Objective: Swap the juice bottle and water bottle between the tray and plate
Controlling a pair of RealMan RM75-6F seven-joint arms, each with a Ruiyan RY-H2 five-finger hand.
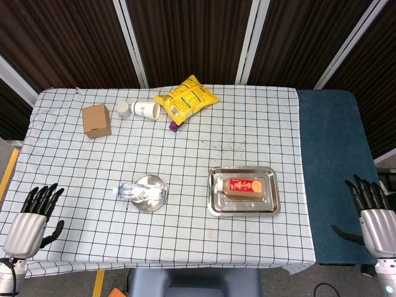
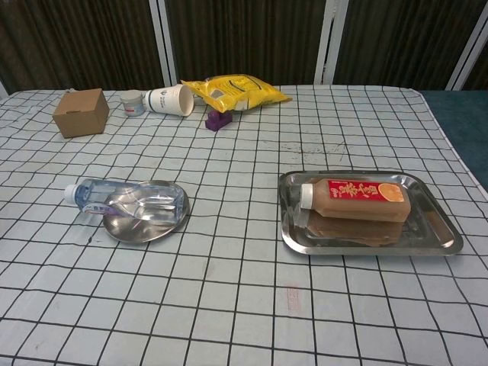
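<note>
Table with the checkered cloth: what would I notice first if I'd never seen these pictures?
Probably the bright yellow snack bag at the far edge of the table, beside a paper cup tipped on its side. Next, the juice bottle with its red label, lying in the shiny metal tray, and the clear water bottle lying across the round plate. Both hands, left hand and right hand, wait open at the table's sides.

Checked tablecloth (image 1: pixel 260 130), dark slatted wall (image 1: pixel 192 37)
</note>
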